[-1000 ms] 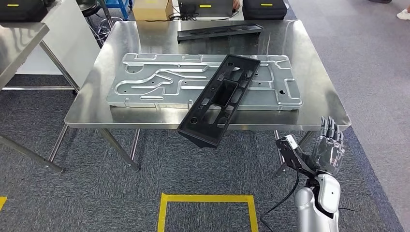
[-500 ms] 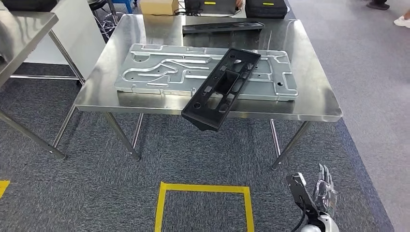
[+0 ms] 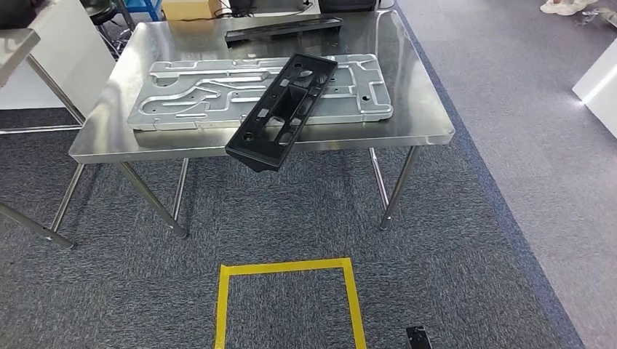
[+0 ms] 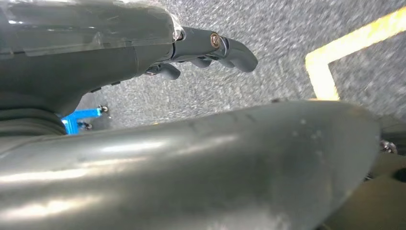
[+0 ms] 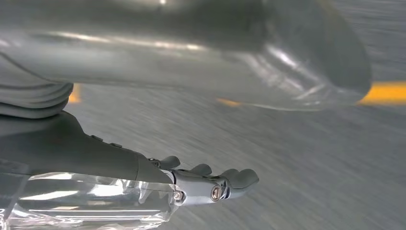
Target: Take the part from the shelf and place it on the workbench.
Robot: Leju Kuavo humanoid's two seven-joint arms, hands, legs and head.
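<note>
Black part (image 3: 281, 110) lying diagonally across the grey plate (image 3: 189, 91) on the desk (image 3: 422, 116), one end overhanging the front edge, seemingly delivered; left hand (image 4: 191, 45) and right hand (image 5: 201, 184) hang empty, fingers loosely extended.

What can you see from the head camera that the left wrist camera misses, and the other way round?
Head view alone: a steel workbench carrying a grey metal plate, with a long black part lying across it and jutting past the front edge, and a second black piece at the back. Left wrist view alone: the left robot hand, holding nothing, above the floor. Both show grey carpet and yellow floor tape.
</note>
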